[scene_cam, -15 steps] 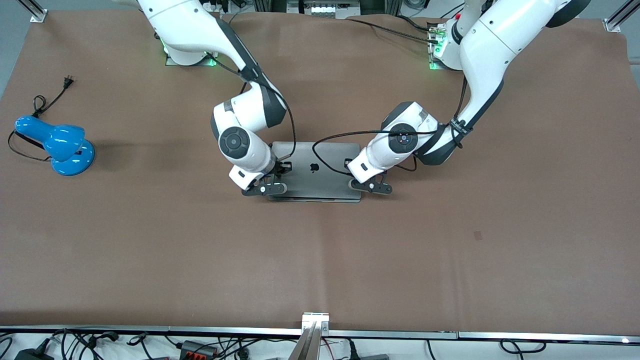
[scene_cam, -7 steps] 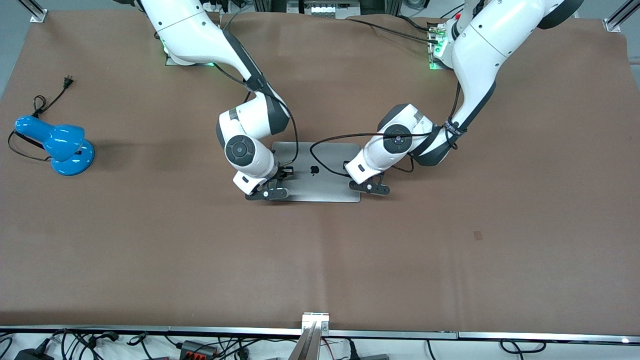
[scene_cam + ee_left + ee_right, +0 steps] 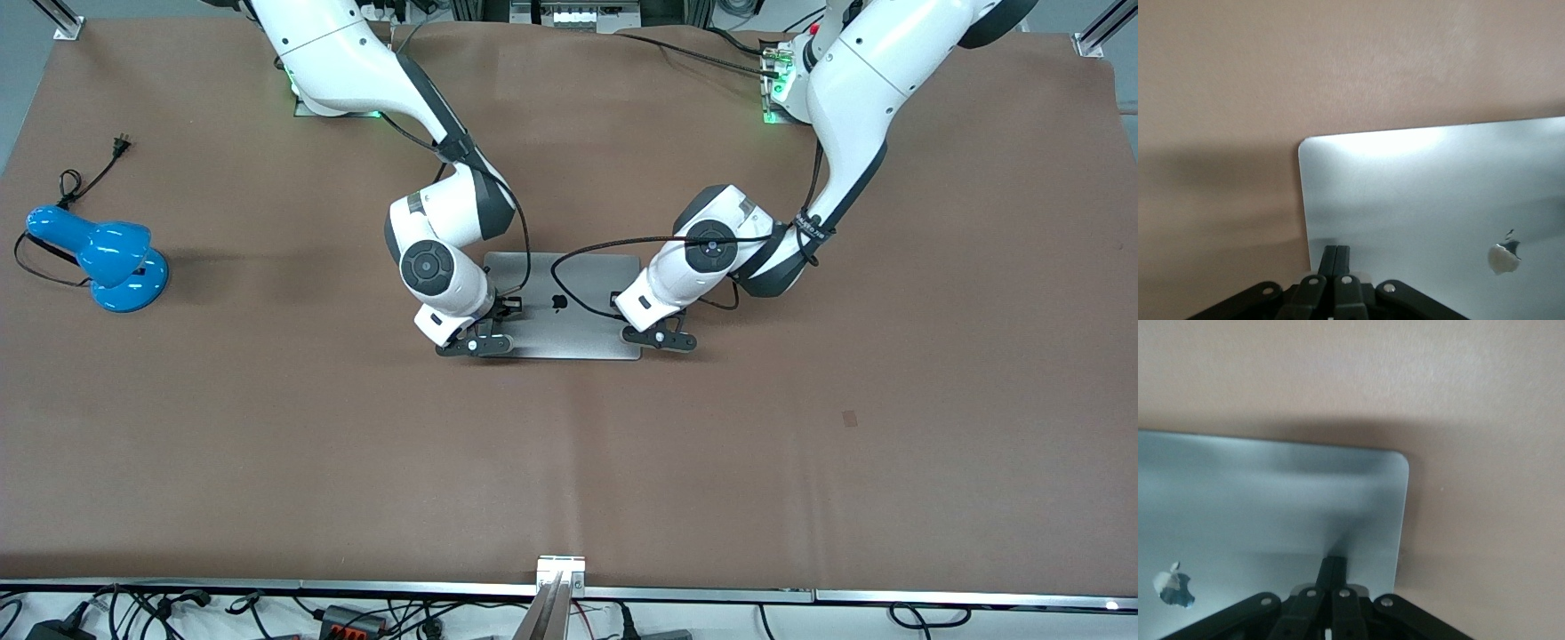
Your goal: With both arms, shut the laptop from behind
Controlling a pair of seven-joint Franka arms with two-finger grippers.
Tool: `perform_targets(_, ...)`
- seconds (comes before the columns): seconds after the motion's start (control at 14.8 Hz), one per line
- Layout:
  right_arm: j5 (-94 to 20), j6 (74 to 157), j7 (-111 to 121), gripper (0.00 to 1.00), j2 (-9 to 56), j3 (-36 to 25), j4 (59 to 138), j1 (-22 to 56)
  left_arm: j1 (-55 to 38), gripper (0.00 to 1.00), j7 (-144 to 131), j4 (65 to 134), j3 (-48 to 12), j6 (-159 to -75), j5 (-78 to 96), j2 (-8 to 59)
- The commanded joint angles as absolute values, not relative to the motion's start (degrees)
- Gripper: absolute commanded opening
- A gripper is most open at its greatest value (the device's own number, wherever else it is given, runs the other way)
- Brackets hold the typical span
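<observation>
The silver-grey laptop (image 3: 556, 331) lies in the middle of the table with its lid down flat and the dark apple logo facing up. My left gripper (image 3: 659, 339) is shut, its fingertips (image 3: 1337, 250) resting on the lid (image 3: 1425, 193) near the corner at the left arm's end, nearest the front camera. My right gripper (image 3: 474, 346) is shut too, its fingertips (image 3: 1335, 561) resting on the lid (image 3: 1271, 500) near the corner at the right arm's end. Keyboard and screen are hidden under the lid.
A blue desk lamp (image 3: 107, 258) with a black cord and plug (image 3: 120, 142) stands toward the right arm's end of the brown table (image 3: 569, 462). Black cables trail from both arms over the laptop's lid.
The lid was slightly raised, with the base's edge showing under it; now it lies flat. My right gripper moved down with it, and both grippers shifted slightly along the lid.
</observation>
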State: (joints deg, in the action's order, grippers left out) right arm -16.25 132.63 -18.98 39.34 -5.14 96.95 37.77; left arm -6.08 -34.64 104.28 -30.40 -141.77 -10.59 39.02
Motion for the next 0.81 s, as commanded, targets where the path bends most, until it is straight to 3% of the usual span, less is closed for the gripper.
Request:
perform_targets(0.0,-14.94,132.54,-20.3,0.0,37.1,-7.2,96.06,38.5,-5.63,0.0,-36.3,104.68,-30.41,-136.08,-12.48,33.33)
perform_targets(0.47,-14.33,121.4,-18.2,0.0,29.36,-14.66,96.5,38.14,2.0,0.0,-34.9,104.85,-34.71,-121.31,-12.31,20.15)
perform_targets(0.74,-13.97,114.89,-13.28,0.0,25.67,-20.38,97.21,37.97,16.04,0.0,-26.03,104.15,-42.87,-113.13,-7.15,13.2)
